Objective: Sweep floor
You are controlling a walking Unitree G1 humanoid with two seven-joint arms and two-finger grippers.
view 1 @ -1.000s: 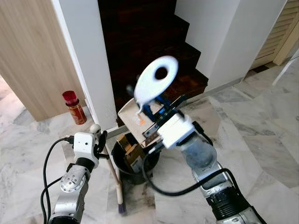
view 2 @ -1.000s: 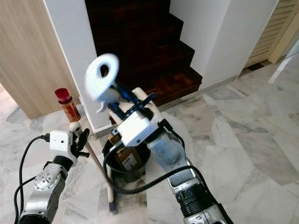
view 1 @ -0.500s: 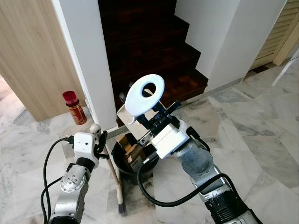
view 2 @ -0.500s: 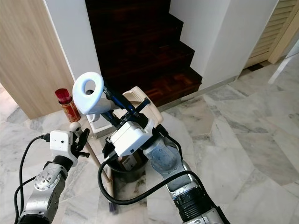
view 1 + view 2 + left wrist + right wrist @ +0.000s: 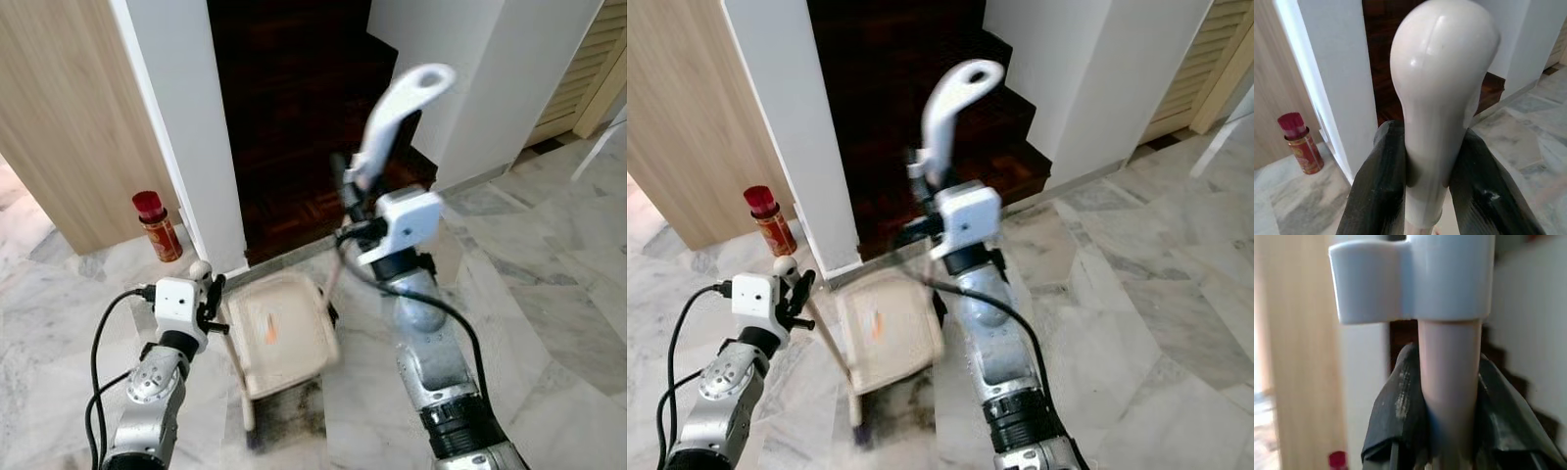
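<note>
My left gripper [image 5: 209, 298] is shut on the top of a cream broom handle [image 5: 1442, 93], whose stick slants down to dark bristles [image 5: 254, 433] on the marble floor. Both black fingers [image 5: 1376, 196] clamp it just below the rounded knob. My right gripper [image 5: 349, 192] is shut on the upright pole of a long-handled dustpan, just under its white looped grip [image 5: 402, 96]. The cream pan [image 5: 282, 335] hangs blurred, low in front of me beside the broom stick, with an orange scrap [image 5: 269, 333] lying in it. In the right wrist view the pole [image 5: 1448, 396] sits between the fingers.
A white pillar [image 5: 186, 127] stands ahead on the left, with dark wooden stairs [image 5: 294, 108] beyond it. A red-capped can [image 5: 157, 226] stands by the wood panel [image 5: 59, 108]. A dark dirty patch [image 5: 294, 416] marks the floor below the pan. Open marble floor [image 5: 549, 284] lies to the right.
My right arm swung the dustpan from tilted over a black bin to pole-upright, its grip now up and to the right. The pan now covers the bin. My left arm held still.
</note>
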